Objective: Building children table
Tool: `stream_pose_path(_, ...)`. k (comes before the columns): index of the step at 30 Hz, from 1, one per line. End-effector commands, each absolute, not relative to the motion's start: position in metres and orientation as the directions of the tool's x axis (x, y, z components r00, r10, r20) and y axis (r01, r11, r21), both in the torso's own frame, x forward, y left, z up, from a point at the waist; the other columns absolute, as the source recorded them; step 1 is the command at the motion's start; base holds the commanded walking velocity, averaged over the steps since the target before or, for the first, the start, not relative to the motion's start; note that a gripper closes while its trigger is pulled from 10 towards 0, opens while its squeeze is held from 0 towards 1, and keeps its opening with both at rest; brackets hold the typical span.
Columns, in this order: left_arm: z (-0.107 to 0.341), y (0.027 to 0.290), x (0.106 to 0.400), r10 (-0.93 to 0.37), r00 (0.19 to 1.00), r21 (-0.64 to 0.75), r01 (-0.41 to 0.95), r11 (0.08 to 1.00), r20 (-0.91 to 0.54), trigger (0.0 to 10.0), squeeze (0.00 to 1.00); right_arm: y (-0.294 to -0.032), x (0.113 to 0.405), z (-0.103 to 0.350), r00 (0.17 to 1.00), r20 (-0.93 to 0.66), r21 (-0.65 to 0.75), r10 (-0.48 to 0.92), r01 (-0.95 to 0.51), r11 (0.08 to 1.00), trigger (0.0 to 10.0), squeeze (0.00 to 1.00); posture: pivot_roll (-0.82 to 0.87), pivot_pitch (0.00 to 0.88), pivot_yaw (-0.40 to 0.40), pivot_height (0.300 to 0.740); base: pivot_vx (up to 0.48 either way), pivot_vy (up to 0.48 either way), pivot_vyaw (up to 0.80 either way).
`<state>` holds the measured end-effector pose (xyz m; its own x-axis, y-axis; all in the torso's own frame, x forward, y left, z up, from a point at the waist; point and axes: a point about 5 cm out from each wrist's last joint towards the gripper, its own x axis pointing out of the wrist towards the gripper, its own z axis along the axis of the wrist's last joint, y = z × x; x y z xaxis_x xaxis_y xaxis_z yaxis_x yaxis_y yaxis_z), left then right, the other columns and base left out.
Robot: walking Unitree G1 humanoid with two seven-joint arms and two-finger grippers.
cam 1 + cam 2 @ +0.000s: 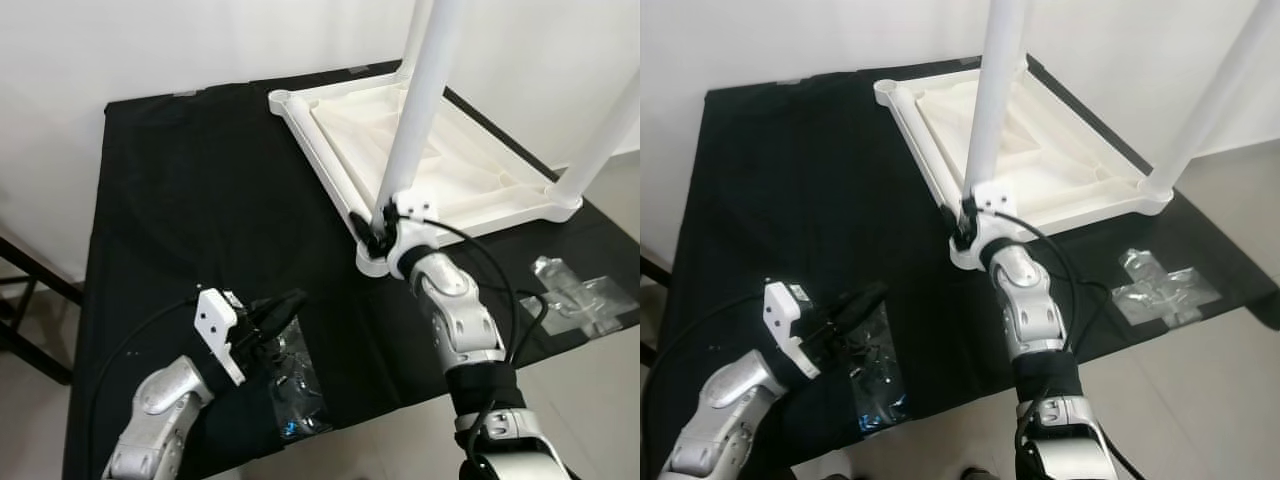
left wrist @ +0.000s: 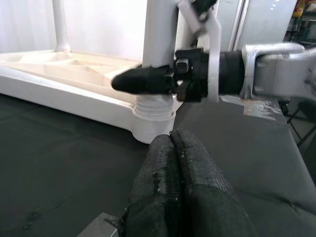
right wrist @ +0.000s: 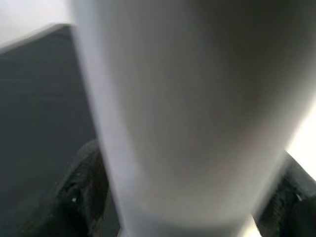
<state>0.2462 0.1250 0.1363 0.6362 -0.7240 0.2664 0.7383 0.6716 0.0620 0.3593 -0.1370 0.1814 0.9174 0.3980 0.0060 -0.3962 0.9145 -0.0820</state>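
Head cameras first: the white tabletop [image 1: 440, 150] lies upside down on the black-draped work table [image 1: 180, 200], up at one o'clock. Three legs stand on it: the near leg [image 1: 420, 100] at the front corner socket [image 1: 372, 262], a second leg [image 1: 605, 140] at the three o'clock corner, and a third at the far back corner, behind the near leg. The right gripper [image 1: 378, 232] clamps the near leg low down, just above the socket. The far-left corner boss [image 1: 280, 99] at twelve o'clock has no leg in it. So three legs are up, and I'd judge the job more than half done.

Two clear plastic bags: one [image 1: 290, 385] at six o'clock beside the left gripper [image 1: 275, 320], another [image 1: 575, 295] at four o'clock.

Left wrist view: the left gripper's fingertips [image 2: 177, 163] are pressed together, holding nothing, hovering over the cloth and aimed at the socket. The right gripper's fingers [image 2: 143, 80] wrap the leg just above the threaded collar [image 2: 154, 106].

Right wrist view: the leg [image 3: 187, 108] sits blurred between dark fingers either side, firmly gripped.
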Motion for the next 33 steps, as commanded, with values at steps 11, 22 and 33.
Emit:
stream_pose_path(11,0.141,0.124,0.242,-0.727,0.608,0.038,0.758,0.651,0.320,10.0,0.00,-0.172,0.370,0.219,0.693,-0.052,-0.267,0.719,-0.703,0.659,10.0,0.00,0.08,0.158,-0.016,0.740,0.000,0.000,0.00)
stream_pose_path(22,0.144,0.127,0.241,-0.685,0.630,0.020,0.730,0.683,0.366,10.0,0.00,-0.189,0.375,0.226,0.660,-0.093,-0.258,0.745,-0.739,0.622,10.0,0.00,0.08,0.161,-0.023,0.740,0.000,0.000,0.00)
stream_pose_path(33,0.146,0.127,0.239,-0.647,0.636,-0.011,0.717,0.697,0.420,10.0,0.00,-0.196,0.372,0.204,0.614,-0.124,-0.190,0.780,-0.786,0.588,0.0,0.00,0.07,0.167,-0.028,0.740,0.000,0.000,0.00)
